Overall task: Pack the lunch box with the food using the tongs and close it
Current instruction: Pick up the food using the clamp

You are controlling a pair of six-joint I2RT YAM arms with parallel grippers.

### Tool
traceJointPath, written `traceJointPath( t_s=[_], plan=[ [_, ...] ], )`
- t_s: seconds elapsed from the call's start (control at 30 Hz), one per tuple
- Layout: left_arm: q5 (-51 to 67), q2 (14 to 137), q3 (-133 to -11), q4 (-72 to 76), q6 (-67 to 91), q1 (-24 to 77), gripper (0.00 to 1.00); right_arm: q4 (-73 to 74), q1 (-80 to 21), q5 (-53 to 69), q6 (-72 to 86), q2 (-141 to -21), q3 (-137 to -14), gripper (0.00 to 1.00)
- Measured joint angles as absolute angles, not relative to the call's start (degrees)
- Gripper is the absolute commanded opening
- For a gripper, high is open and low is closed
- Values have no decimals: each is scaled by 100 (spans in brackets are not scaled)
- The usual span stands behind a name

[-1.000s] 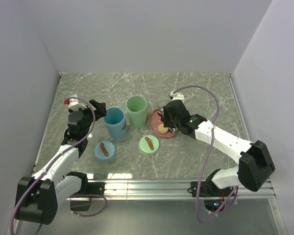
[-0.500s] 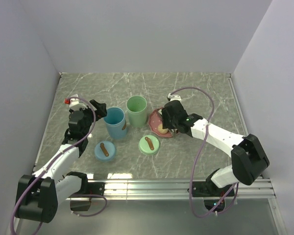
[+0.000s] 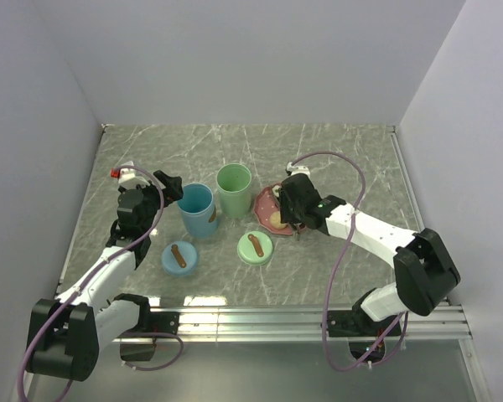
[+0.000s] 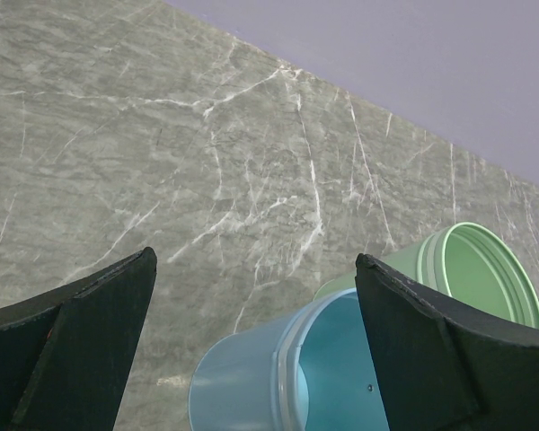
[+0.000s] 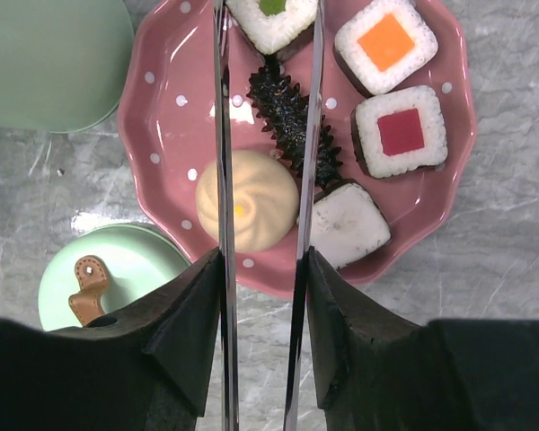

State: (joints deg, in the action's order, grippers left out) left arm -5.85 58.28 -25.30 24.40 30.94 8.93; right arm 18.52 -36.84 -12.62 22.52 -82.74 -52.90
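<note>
Tongs (image 5: pixel 221 180) pinched between right fingers (image 5: pixel 189 332), arms passing over tan bun (image 5: pixel 256 202) on pink plate (image 5: pixel 162 108). Left fingers (image 4: pixel 81 341) spread wide to the left of blue cup (image 4: pixel 251 377).

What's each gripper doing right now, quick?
Left gripper: open, holding nothing.
Right gripper: closed on the tongs, above the pink plate.

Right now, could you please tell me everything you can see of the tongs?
The tongs are slim, shiny grey metal: two thin arms running side by side, apart. The right gripper holds them, one finger outside each arm. They extend over the pink plate, one arm crossing the tan bun. Tips and joined end are unseen.
</note>
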Motion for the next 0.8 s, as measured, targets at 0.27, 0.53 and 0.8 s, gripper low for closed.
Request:
traceJointPath(
  t_s=[0.27,0.53,0.8],
  plan=[
    [-585,5828,-2532,2440,3094,893,99,1953,-3684,-1278,2241,-8270,-5365,35],
    [-587,5828,-2532,2436,3094,893,99,2281,-3684,-1313,2145,-7953,-5645,32],
    [-589,5815,-2543,2425,3094,893,99,2539,-3688,-1415,2067,-7642,-5992,31]
  ],
)
